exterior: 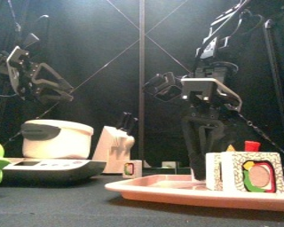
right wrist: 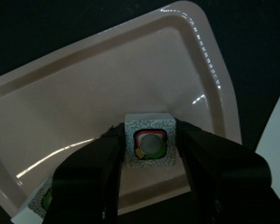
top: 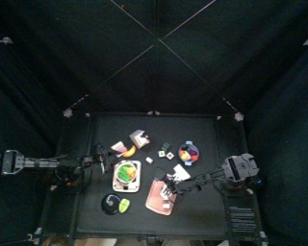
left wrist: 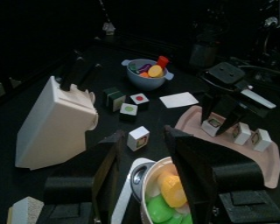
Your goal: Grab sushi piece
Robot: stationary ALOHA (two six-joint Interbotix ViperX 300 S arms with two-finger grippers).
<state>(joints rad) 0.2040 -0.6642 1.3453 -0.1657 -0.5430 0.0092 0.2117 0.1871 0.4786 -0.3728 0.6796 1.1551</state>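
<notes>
A sushi piece (right wrist: 150, 143) with a green and red face stands on the pink tray (right wrist: 73, 96). My right gripper (right wrist: 150, 138) hangs straight down over it, one jaw pressed against each side of the piece. In the front view the right gripper (exterior: 204, 164) reaches down to the tray (exterior: 156, 188), behind two other sushi pieces (exterior: 245, 173). In the top view it (top: 173, 181) is over the tray (top: 157, 200). My left gripper (left wrist: 143, 144) is open and empty, resting raised at the table's left (top: 86, 173).
A white knife block (left wrist: 60, 118) and several small sushi cubes (left wrist: 139, 136) lie mid-table. A bowl of fruit (top: 189, 151) stands at the back right. A white pot (exterior: 56, 137) of green and yellow food (top: 126, 173) is left of the tray.
</notes>
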